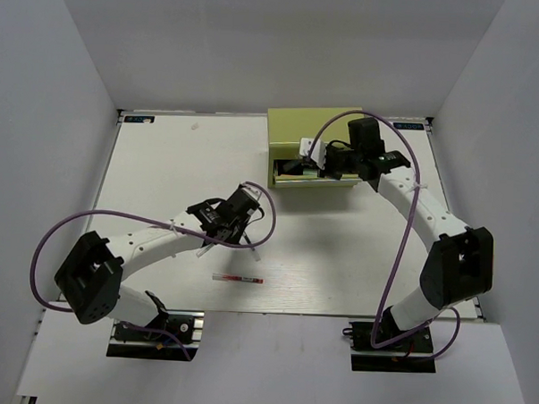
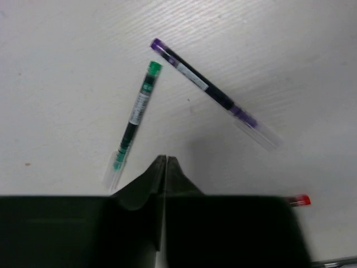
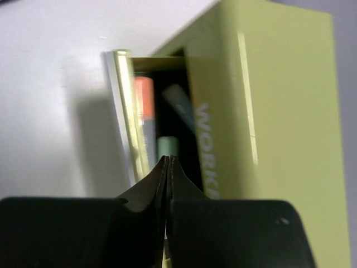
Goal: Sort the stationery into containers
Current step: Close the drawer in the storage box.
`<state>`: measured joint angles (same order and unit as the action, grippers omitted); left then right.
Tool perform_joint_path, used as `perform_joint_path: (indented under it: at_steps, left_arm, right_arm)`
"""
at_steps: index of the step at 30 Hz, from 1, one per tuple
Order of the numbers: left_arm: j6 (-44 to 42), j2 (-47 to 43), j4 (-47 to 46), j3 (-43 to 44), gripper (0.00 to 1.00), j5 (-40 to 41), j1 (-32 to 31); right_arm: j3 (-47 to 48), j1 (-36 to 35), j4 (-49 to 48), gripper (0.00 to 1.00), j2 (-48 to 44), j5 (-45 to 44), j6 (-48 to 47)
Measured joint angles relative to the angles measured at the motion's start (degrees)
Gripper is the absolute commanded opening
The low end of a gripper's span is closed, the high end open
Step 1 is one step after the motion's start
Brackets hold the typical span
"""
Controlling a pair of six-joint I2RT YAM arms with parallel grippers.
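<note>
Left claw (image 2: 165, 162) pinched together — green-capped pen (image 2: 134, 120) just beyond its tips.

Left gripper (image 2: 165, 159) closed, right gripper (image 3: 168, 159) closed (reaching far forward)

Cnt: 3 pens (image 2: 135, 114), 3 markers (image 3: 144, 97), 1 cabinet (image 1: 308, 132).

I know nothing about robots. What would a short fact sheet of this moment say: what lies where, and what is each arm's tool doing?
cabinet: olive-green, at the far side of the table
drawer: pulled open
inside it: orange marker, mint marker, bluish marker
loose on table: green-tipped pen, purple-tipped pen, red-white pen
left tool: shut, holding nothing, over the green-tipped and purple-tipped pens
right tool: shut, holding nothing, at the open drawer
</note>
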<state>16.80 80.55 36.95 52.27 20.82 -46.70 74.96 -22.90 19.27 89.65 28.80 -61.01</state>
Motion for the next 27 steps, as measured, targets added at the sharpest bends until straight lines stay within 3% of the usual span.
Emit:
perform_joint_path:
  at_steps: [6,11,18,22,23,25,26,27]
  left_arm:
    - [0.50,-1.81,-2.54,0.00,0.07,-3.54,0.02]
    - [1.66,-2.64,-3.04,-0.04,0.08,-4.13,0.02]
    - [3.72,-4.35,-3.34,-0.59,0.08,-4.13,0.31]
    - [5.33,-6.08,-4.02,-1.46,0.16,-3.91,0.42]
    - [5.90,-6.43,-4.46,-1.68,0.18,-3.87,0.44]
    - [7.15,-7.23,-5.25,-2.36,0.32,-3.82,0.46]
    - [7.67,-7.63,-5.53,-2.67,0.51,-3.80,0.46]
    - [8.15,-8.11,-6.03,-2.95,0.61,-3.82,0.46]
  right_arm:
    - [6.62,0.44,18.51,0.00,1.77,8.50,-9.88]
    - [12.31,0.22,28.83,0.00,8.28,10.54,-15.30]
    - [11.54,-0.17,25.99,0.00,13.35,4.79,-12.52]
    - [9.49,-0.66,19.34,0.00,13.20,0.68,-7.48]
    - [8.20,-0.81,17.03,0.00,13.00,-0.28,-5.95]
    - [5.31,-1.09,12.92,0.00,12.26,-2.49,-3.52]
    - [3.76,-1.20,10.47,0.00,11.82,-4.00,-2.01]
    - [3.10,-1.25,9.25,0.00,11.63,-4.90,-1.49]
